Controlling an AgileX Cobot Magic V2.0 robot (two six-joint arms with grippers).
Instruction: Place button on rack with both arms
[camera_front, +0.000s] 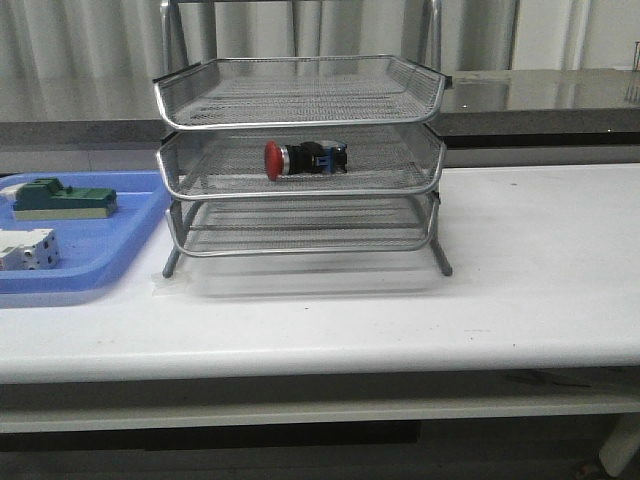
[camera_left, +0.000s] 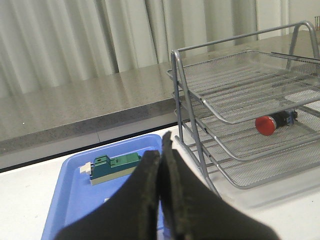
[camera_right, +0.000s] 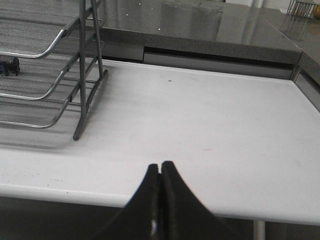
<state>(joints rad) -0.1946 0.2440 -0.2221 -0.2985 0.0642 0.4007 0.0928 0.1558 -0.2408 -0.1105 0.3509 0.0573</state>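
Both pincers, left (camera_left: 161, 150) and right (camera_right: 160, 167), are clenched on nothing. On the worktop (camera_front: 520, 260), a blue tray (camera_front: 130, 240) holds a green block (camera_front: 62, 198) and a white unit (camera_front: 27, 249). The rack's (camera_front: 300, 160) middle tier holds the button (camera_front: 303, 159), lying sideways, red head leftward.

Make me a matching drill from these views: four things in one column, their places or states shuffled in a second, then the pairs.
Things:
1. button
2. green block
3. left pincer
4. rack

Places or states:
A. shut, holding nothing
B. on the blue tray
C. lying on its side on the middle tier
D. standing on the white table

Pairs: 1-C, 2-B, 3-A, 4-D
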